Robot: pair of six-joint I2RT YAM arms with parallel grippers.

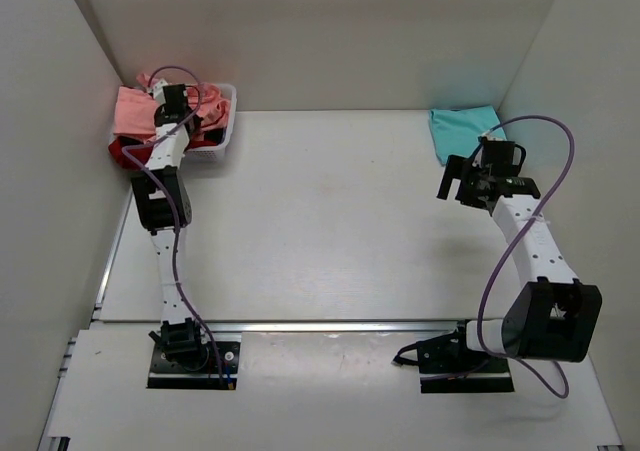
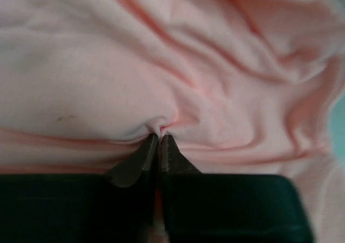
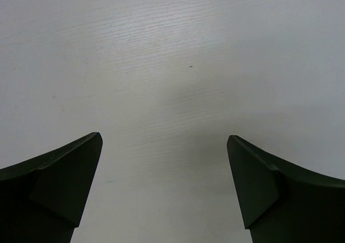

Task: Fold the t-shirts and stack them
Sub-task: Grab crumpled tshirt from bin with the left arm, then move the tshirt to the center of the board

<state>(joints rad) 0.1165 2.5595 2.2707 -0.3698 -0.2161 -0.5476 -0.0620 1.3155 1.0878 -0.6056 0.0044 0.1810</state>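
Only a thin pucker of the salmon-pink t-shirt (image 2: 178,54), lying in the white basket (image 1: 226,131), is pinched by the closed left gripper (image 2: 160,137); it may be lost on lifting. The right gripper (image 3: 164,167) is spread wide, far from the basket.

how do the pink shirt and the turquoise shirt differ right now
The pink shirt is crumpled over the basket at far left; the turquoise shirt lies flat on the table at far right. The left claw pinches the pink shirt; the open right claw hangs clear of the turquoise shirt. Both are plain cloth.
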